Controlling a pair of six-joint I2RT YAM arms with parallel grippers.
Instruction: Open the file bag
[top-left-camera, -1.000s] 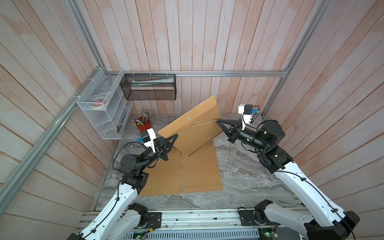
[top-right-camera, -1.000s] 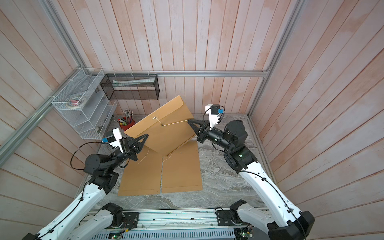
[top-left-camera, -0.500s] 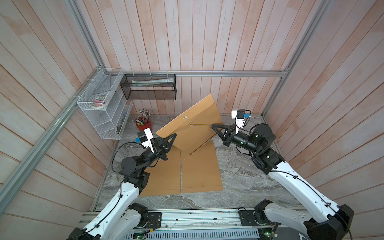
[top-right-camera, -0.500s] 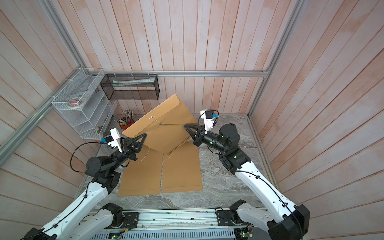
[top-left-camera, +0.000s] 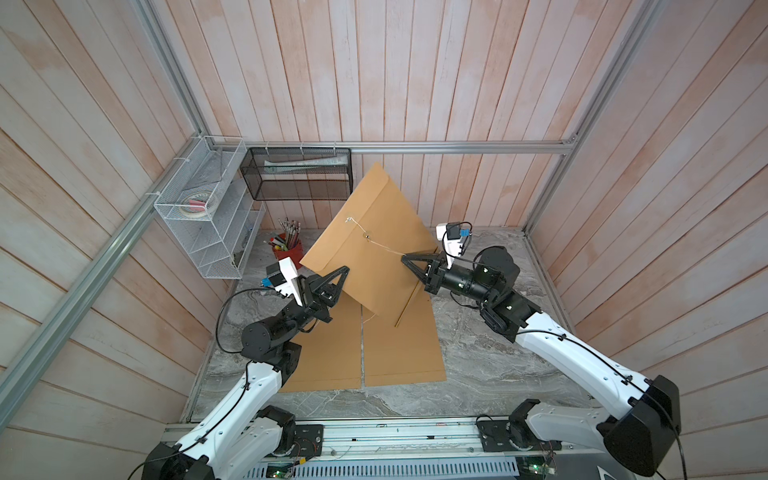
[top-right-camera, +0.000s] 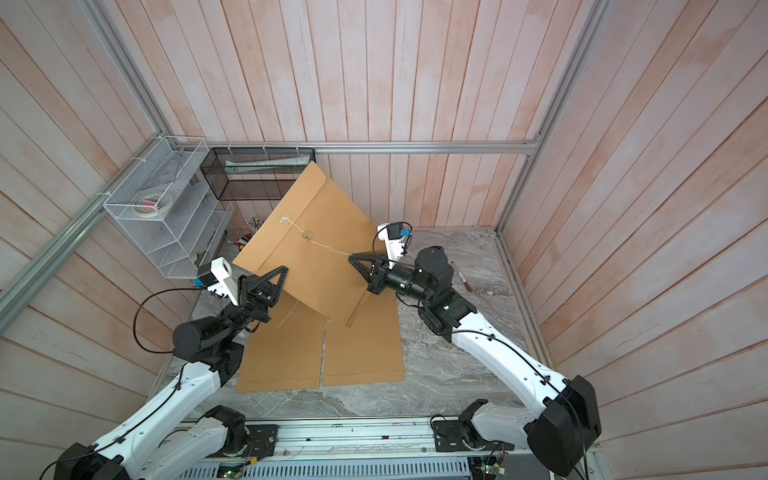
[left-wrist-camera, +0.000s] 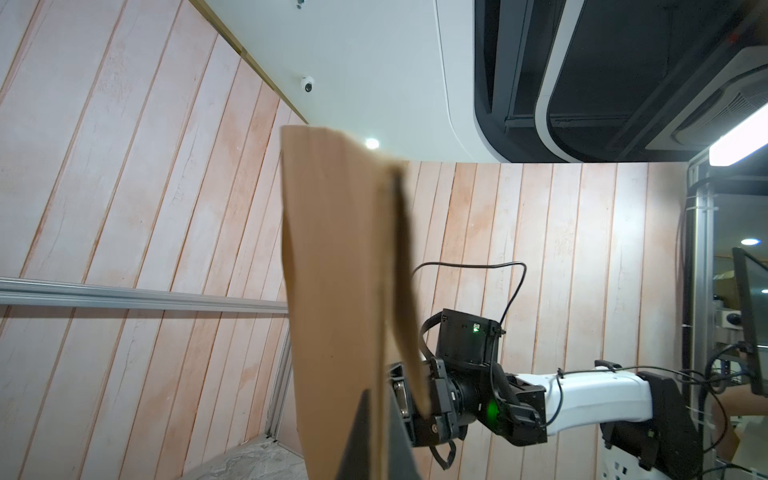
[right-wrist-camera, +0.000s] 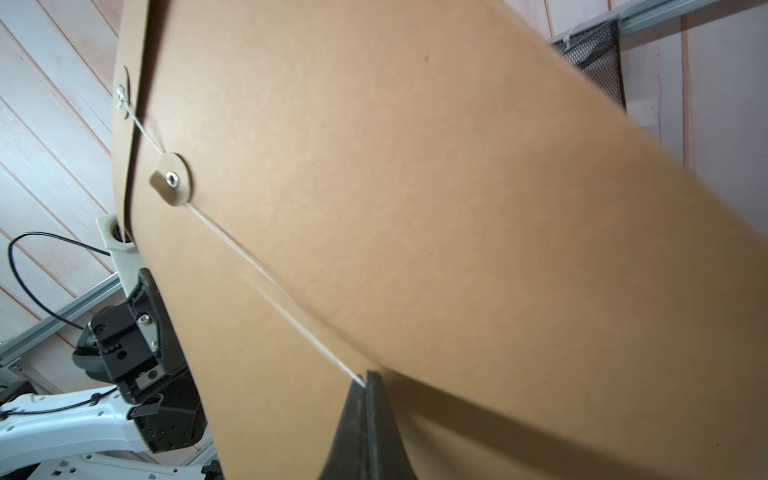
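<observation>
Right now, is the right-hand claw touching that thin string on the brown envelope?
Touching. The right wrist view shows the string running taut into the shut tips of the right gripper.

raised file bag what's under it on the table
A left flat bag and a right flat bag lie side by side on the table. The raised file bag covers their far ends.
</observation>
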